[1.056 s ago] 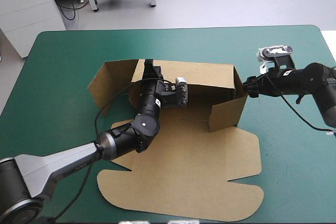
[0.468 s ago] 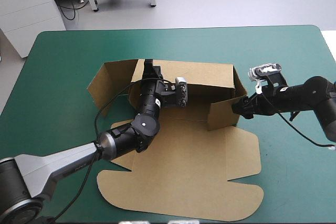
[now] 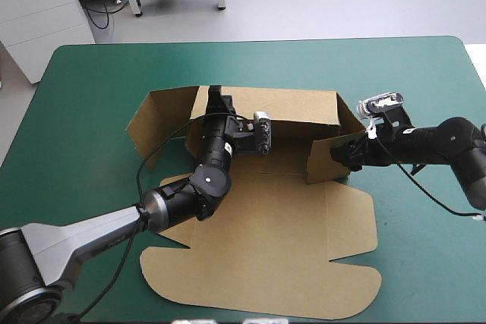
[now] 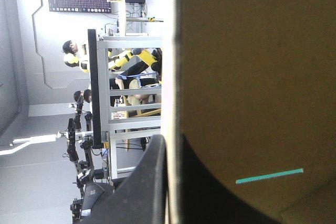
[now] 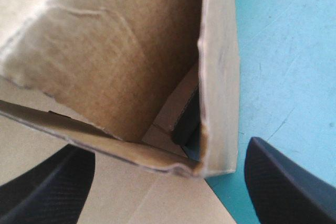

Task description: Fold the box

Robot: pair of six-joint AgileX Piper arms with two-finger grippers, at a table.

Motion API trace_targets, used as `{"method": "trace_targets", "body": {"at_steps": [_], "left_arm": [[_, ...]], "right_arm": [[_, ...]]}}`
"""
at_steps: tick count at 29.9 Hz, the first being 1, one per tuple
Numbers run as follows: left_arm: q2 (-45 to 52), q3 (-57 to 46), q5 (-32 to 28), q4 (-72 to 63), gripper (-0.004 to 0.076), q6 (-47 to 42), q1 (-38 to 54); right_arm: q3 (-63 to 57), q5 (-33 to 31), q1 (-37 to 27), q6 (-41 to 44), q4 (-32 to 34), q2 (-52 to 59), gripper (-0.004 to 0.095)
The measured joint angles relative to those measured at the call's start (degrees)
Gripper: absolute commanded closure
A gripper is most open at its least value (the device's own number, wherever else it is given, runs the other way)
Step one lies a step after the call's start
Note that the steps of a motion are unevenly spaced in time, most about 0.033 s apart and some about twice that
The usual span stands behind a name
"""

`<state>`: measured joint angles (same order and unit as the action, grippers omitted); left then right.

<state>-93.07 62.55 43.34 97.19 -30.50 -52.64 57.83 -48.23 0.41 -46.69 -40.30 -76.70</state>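
Box is lying mid-table on the teal-green cover, half formed. Back wall is standing. The lid panel is spreading flat on the box's near side. Left end flap is splaying outward, and the right corner flap is turning in across the box's right end.

Left gripper is pinching the back wall's top edge toward the box's left end. The left wrist view shows one black finger on each face of the board, all but closed on it.

Right gripper is sitting at the box's near right corner with its fingers spread wide, straddling the corner and gripping nothing. In the right wrist view the corner edge is looking creased and a little crushed.

Risks, as I am judging them:
- With the corner loose between wide fingers, an inward push may be buckling the board at that soft crease rather than hinging it cleanly.
- The flap may be slipping outside one finger and springing open.
- Only one pinch is anchoring the box, so a firm shove at the right end may be sliding or pivoting the whole sheet, or dragging the wall out of the left hold.
- The left end flap, held by nothing, may be sagging further out.
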Motion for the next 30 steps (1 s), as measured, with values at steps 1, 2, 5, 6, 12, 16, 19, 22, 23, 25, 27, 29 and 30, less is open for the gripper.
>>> {"method": "trace_targets", "body": {"at_steps": [1, 2, 5, 6, 12, 16, 19, 22, 23, 25, 27, 29, 30], "left_arm": [[0.00, 0.00, 0.07, 0.00, 0.0756, 0.00, 0.00], [0.00, 0.00, 0.07, 0.00, 0.0756, 0.00, 0.00], [0.00, 0.00, 0.07, 0.00, 0.0756, 0.00, 0.00], [0.00, 0.00, 0.07, 0.00, 0.0756, 0.06, 0.00], [-0.07, 0.00, 0.12, 0.00, 0.0756, 0.11, 0.00], [-0.29, 0.00, 0.18, 0.00, 0.0756, 0.11, 0.00], [-0.35, 0.00, 0.23, 0.00, 0.0756, 0.11, 0.00], [-0.35, 0.00, 0.36, 0.00, 0.0756, 0.11, 0.00], [-0.35, 0.00, 0.42, 0.00, 0.0756, 0.11, 0.00], [-0.35, 0.00, 0.46, 0.00, 0.0756, 0.11, 0.00], [-0.35, 0.00, 0.46, 0.00, 0.0756, 0.11, 0.00], [-0.35, 0.00, 0.46, 0.00, 0.0756, 0.05, 0.00], [-0.35, 0.00, 0.46, 0.00, 0.0756, 0.05, 0.00]], "right_arm": [[0.00, 0.36, 0.27, -0.38, -0.16, 0.00, 0.0197], [0.00, 0.72, 0.64, -0.52, -0.18, 0.00, 0.0197], [0.00, 3.03, 3.16, -0.83, -0.24, 0.00, 0.0197], [-0.13, 4.40, 4.40, -0.76, -0.34, 0.00, 0.0197], [-2.73, 13.77, 10.99, 6.23, 2.97, 0.00, 0.0197], [-5.31, 18.96, 13.24, 9.78, 5.41, 0.00, 0.0197], [-5.76, 22.94, 15.00, 10.95, 5.66, 0.00, 0.0198], [-5.76, 26.82, 16.57, 11.80, 5.61, 0.01, 0.0198], [-5.76, 27.80, 16.88, 12.12, 5.55, 0.01, 0.0201], [-5.76, 29.09, 17.13, 12.86, 5.44, 0.01, 0.0252], [-5.76, 30.24, 17.12, 13.20, 5.44, 0.01, 0.0355], [-5.76, 31.50, 17.14, 13.34, 5.44, 0.01, 0.0517], [-5.79, 32.05, 17.14, 13.40, 5.44, 0.01, 0.0623]]}}
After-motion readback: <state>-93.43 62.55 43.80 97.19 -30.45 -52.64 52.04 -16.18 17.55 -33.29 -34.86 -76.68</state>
